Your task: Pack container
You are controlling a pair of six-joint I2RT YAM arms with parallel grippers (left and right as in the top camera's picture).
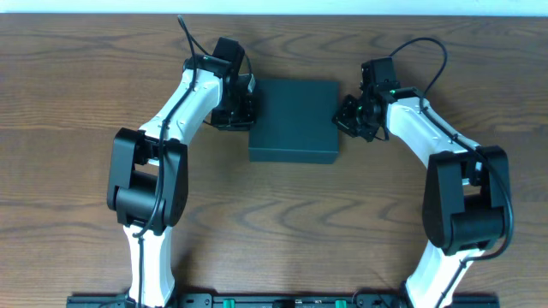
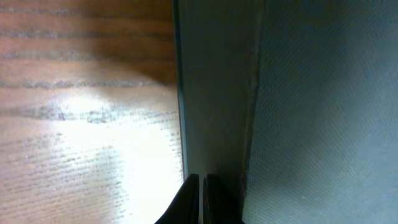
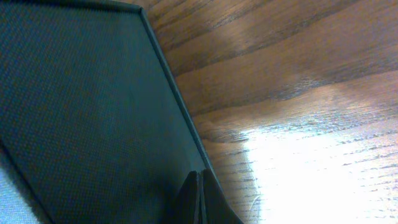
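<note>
The dark teal-green container (image 1: 294, 120) sits closed in the middle of the wooden table, its lid flat. My left gripper (image 1: 246, 109) is shut and presses against the container's left side; in the left wrist view the fingertips (image 2: 203, 186) sit at the container's edge (image 2: 217, 93). My right gripper (image 1: 344, 118) is shut and sits against the container's right side; in the right wrist view the fingertips (image 3: 200, 183) lie at the edge of the container's lid (image 3: 81, 106). No snack packets are in view.
The bare wooden table (image 1: 77, 103) surrounds the container on all sides. The arm bases stand at the front edge (image 1: 282, 299).
</note>
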